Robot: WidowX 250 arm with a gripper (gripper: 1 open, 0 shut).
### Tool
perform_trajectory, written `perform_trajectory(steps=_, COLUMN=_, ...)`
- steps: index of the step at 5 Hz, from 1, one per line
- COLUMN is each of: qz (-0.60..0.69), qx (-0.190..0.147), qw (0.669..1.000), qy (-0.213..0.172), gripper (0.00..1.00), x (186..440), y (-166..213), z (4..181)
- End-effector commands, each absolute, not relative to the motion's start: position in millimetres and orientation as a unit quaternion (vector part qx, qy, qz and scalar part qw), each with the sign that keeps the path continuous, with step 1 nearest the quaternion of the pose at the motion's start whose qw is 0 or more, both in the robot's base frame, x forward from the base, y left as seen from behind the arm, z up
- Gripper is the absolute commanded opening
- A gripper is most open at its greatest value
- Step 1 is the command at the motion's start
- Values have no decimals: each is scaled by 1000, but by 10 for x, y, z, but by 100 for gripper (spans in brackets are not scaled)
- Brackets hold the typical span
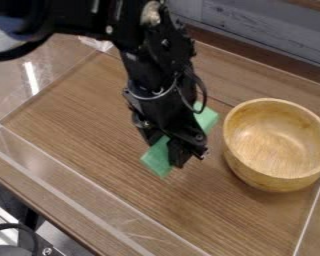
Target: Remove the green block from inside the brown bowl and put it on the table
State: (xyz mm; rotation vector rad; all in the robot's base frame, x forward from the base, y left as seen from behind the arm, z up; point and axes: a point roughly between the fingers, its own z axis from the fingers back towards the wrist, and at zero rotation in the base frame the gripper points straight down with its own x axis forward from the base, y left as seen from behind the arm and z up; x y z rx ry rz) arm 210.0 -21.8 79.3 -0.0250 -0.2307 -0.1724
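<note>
Camera view looks down at the table (pixel 83 135) from one corner. The table is brown wood with dark streaks, and low clear walls (pixel 43 185) run along its edges.

The brown bowl (pixel 275 143) sits on the table. It is round, light wood, with a thick rim, and nothing lies inside it.

The black robot arm (pixel 143 50) reaches down just left of the bowl. Its claw (pixel 176 152) points almost straight down at the table. The claw is squeezed tight on the green block (pixel 160 158). The block is outside the bowl, to the left of it, and not touching it. The block is tilted. One end sticks out below the claw, very close to the table top; it is hard to say if that end touches the wood. The other end peeks out behind the claw, on the side near the bowl.

A small clear stand (pixel 96 32) is far from the bowl, at the back edge of the table, behind the arm.
</note>
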Motion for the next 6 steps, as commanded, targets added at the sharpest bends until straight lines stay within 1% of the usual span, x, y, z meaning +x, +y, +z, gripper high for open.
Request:
perform_trajectory(steps=1, qz=-84, qx=-9, qw=988, qy=-126, gripper=0, x=2185, y=-168, z=807)
perform_trajectory(steps=4, qz=-71, qx=-11, qw=991, qy=-116, gripper=0, x=2289, y=-95, z=773)
perform_trajectory(steps=6, qz=-63, qx=-10, qw=992, qy=-107, gripper=0, x=2369, y=-46, z=698)
